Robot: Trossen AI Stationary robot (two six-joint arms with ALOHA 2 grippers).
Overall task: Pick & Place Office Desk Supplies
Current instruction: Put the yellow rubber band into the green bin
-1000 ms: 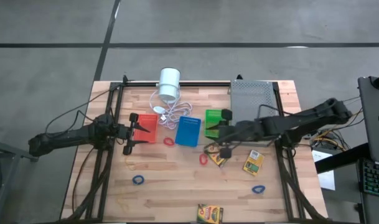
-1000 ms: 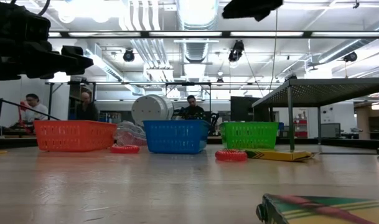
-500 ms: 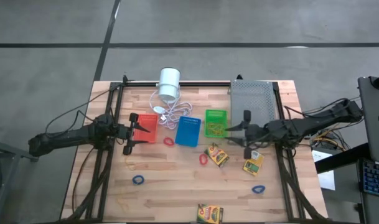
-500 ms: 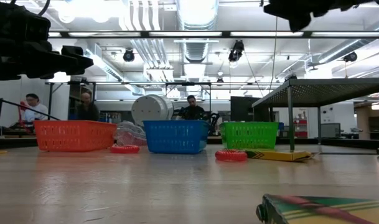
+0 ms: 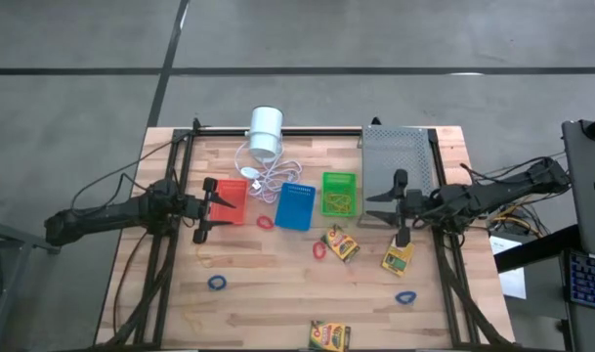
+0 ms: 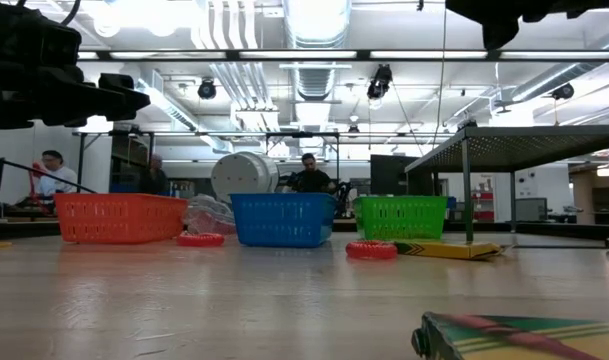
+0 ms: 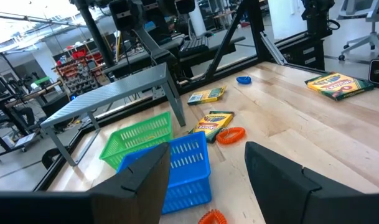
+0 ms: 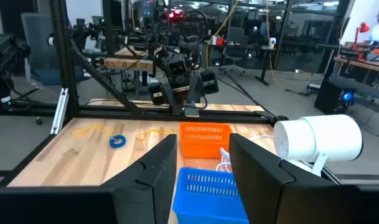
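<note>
Left gripper point(image 5: 203, 207): fingers spread, empty, poised at the red basket point(image 5: 229, 200) near the tabletop's left edge, probably waiting. Blue basket point(image 5: 295, 205) and green basket point(image 5: 338, 194): mid-table, ready as bins. Right gripper point(image 5: 400, 207): spread, empty, beside the grey tray point(image 5: 397, 156), above a crayon box point(image 5: 398, 256), likely its next pick.

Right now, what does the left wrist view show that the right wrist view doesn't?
Only the left wrist view shows the green basket, the grey metal tray on its legs, three crayon boxes and two orange-red rubber bands. Only the right wrist view shows the red-orange basket, the white cylinder and the left end effector, open above the table. Both show the blue basket, the wooden table and a blue rubber band, a different one in each view.
</note>
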